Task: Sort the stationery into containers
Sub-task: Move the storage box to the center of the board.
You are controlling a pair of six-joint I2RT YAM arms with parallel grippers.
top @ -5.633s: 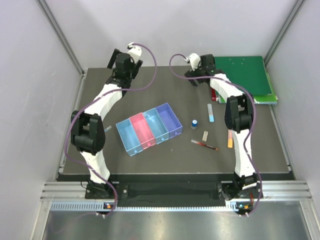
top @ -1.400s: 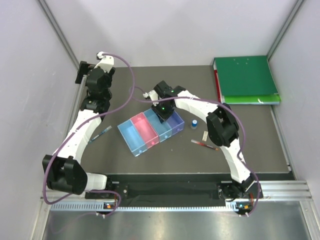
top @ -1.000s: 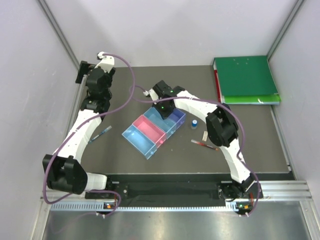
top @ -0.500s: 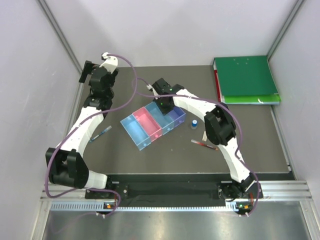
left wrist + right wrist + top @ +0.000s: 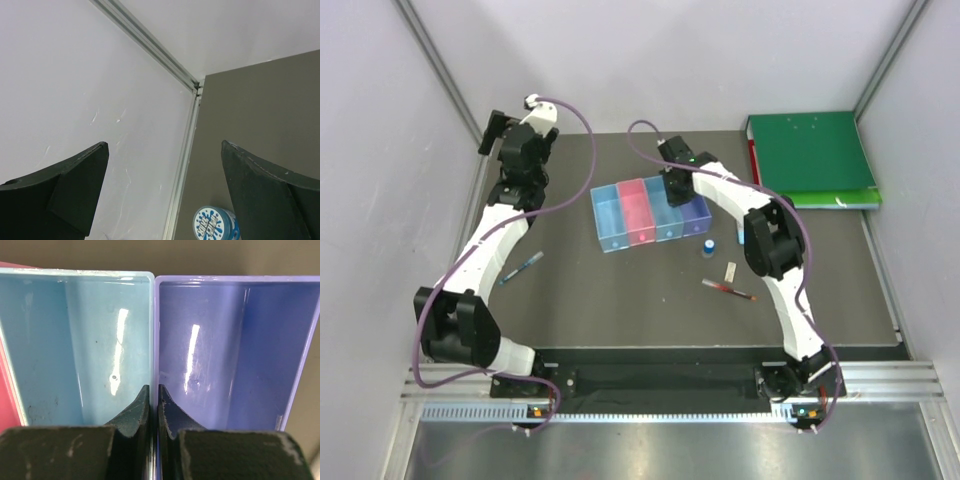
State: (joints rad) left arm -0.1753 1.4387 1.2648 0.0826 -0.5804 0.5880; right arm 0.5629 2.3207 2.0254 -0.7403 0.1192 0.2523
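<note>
Against the frame half a second back, finds the trays [image 5: 650, 212] carried farther and rightward, turned from a slant to lie nearly square with the far edge. Grips them with the right hand [image 5: 677, 186], narrow, pinching the touching walls of the light-blue tray [image 5: 75, 340] and the purple tray [image 5: 230, 340], one finger inside each. Holds the left hand [image 5: 164, 146] wide on nothing, at the far-left corner by the wall [image 5: 75, 90], tape roll [image 5: 216, 226] below. Leaves broad bare tabletop [image 5: 620, 300] near of the row, only a strip far of it. Places blue-capped bottle [image 5: 708, 246], eraser [image 5: 731, 271] and red pen [image 5: 727, 290] near-right of the row, blue pen [image 5: 520, 268] near-left. Shows glossy translucent tray walls with light streaks.
</note>
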